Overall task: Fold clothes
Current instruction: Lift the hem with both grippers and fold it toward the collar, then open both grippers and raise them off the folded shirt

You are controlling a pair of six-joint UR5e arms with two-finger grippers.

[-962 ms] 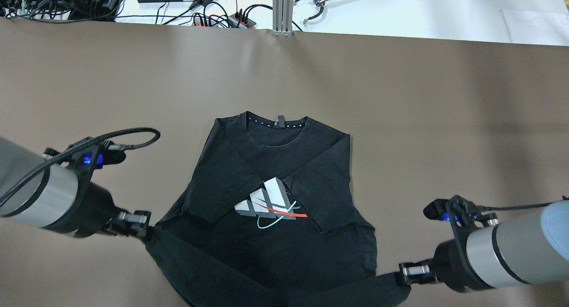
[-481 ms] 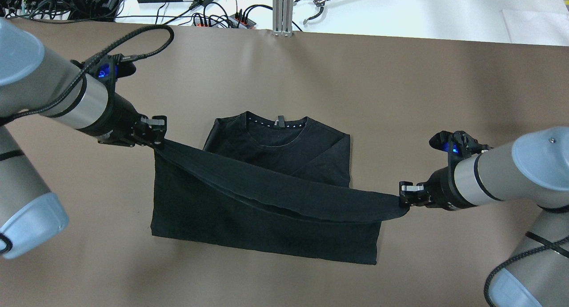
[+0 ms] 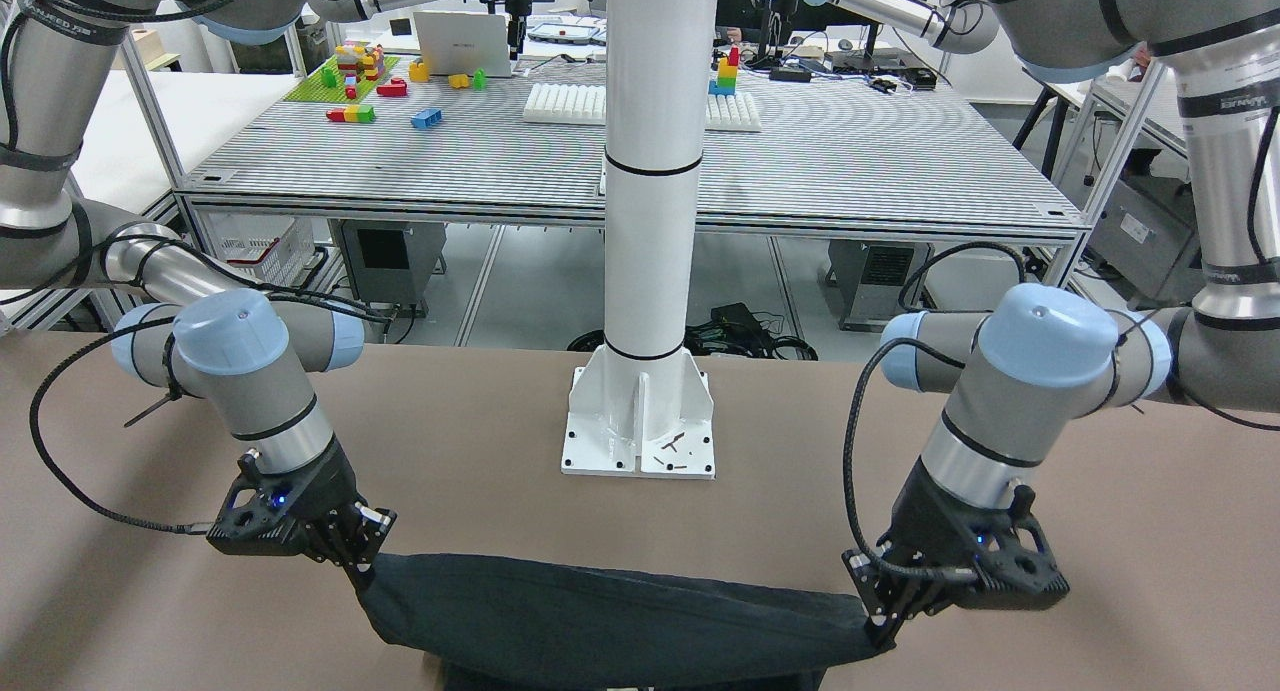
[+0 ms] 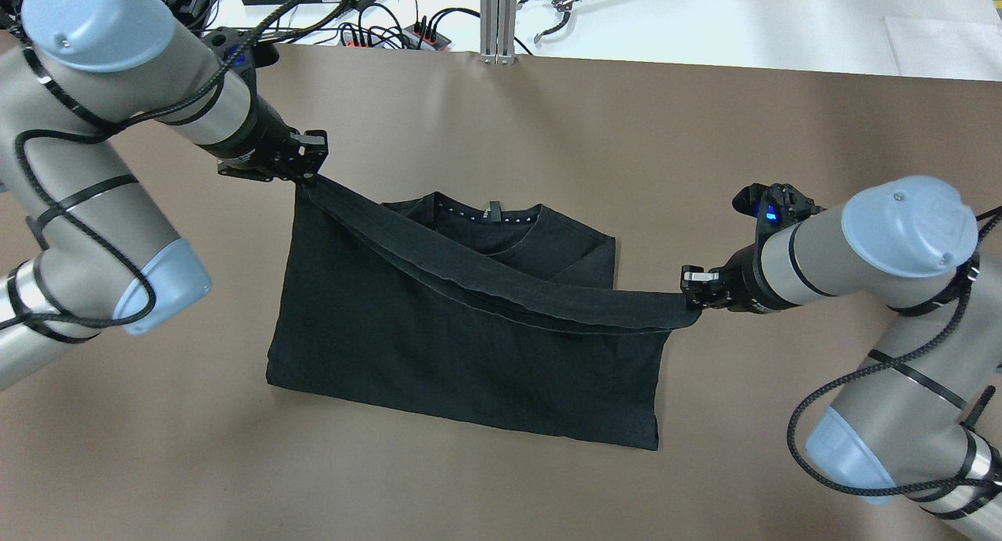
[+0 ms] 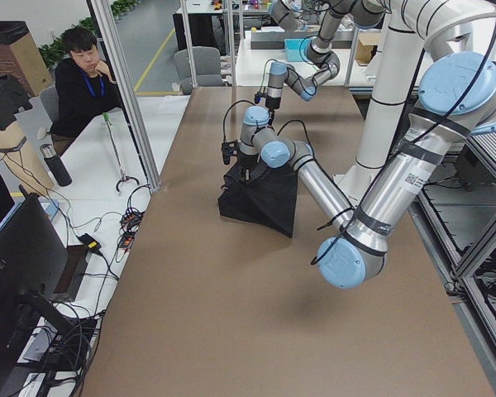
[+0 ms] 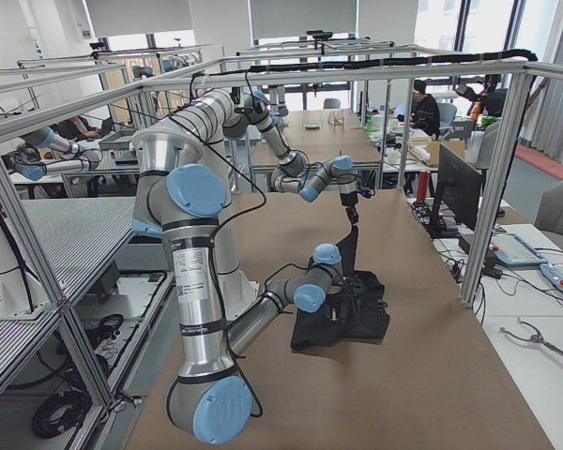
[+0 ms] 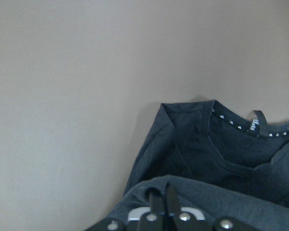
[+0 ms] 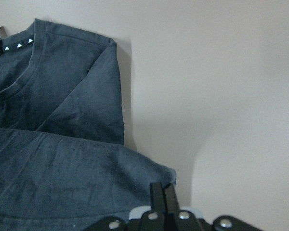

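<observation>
Clothes: one black shirt lies mid-surface, its near folded edge running 9 to 3 o'clock, slightly skewed. Above it a raised hem stretches between both pincers. The right pincer is clamped on the 3 o'clock corner, the left pincer on the 10 o'clock corner. The collar points to 12 o'clock. Brown surface shows on every side.
</observation>
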